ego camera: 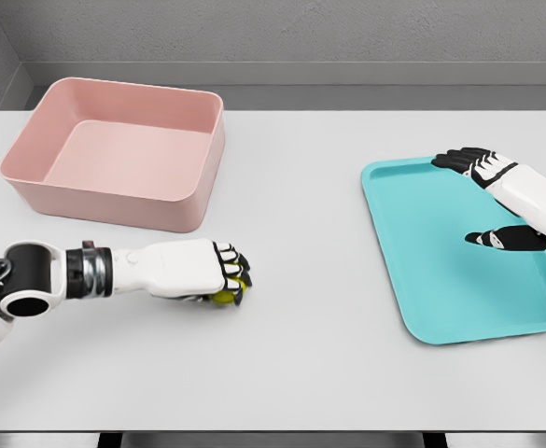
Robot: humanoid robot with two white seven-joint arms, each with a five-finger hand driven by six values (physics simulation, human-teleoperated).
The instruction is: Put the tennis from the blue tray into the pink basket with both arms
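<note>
A yellow-green tennis ball (pixel 226 297) shows only partly, wrapped in the curled black fingers of my left hand (pixel 228 280), low over the table in front of the pink basket (pixel 198 201). The basket stands at the back left, with nothing showing inside it. The blue tray (pixel 413 271) lies on the right with nothing on its bare surface. My right hand (pixel 483 201) hovers over the tray's far right part, fingers spread and thumb apart, holding nothing.
The white table (pixel 310 373) stretches between basket and tray. A grey wall runs behind the table's back edge. The table's front edge lies near the bottom of the view.
</note>
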